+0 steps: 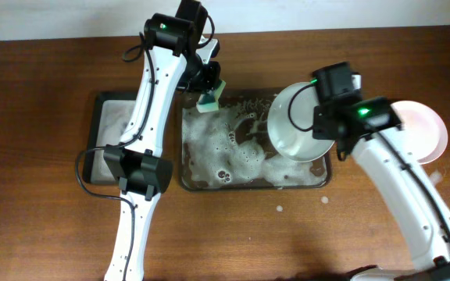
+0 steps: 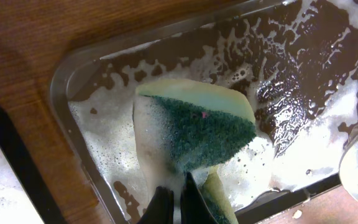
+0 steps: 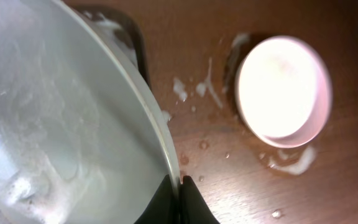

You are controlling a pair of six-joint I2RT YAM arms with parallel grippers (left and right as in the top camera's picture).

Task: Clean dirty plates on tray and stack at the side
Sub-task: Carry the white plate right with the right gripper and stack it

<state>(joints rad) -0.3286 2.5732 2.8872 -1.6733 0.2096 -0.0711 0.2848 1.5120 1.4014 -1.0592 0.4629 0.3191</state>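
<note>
Left gripper [image 2: 174, 199]: seen pinched together on the edge of a green-and-yellow sponge [image 2: 197, 130], which is held over the left end of the sudsy tray [image 1: 248, 186], near its far rim.
Right gripper [image 3: 180, 193]: clamped on the rim of a white plate [image 3: 61, 124]. The plate is held tilted above the tray's right end, and its face is filmed with suds.
Second plate [image 3: 284, 90]: found lying flat on the tabletop [image 1: 37, 226], near the tray's right end but apart from it, with drips and foam around it.
Plate count: only 2 are made out, and whether another lies beneath the second cannot be told.
Smaller tray [image 1: 98, 109]: seen at the left, with foam in it.
Done so far: 1 plate is judged to be set aside already.
Left to do: the held plate is judged scrubbed, with sponge and plate well apart. It has yet to be stacked at the side.
</note>
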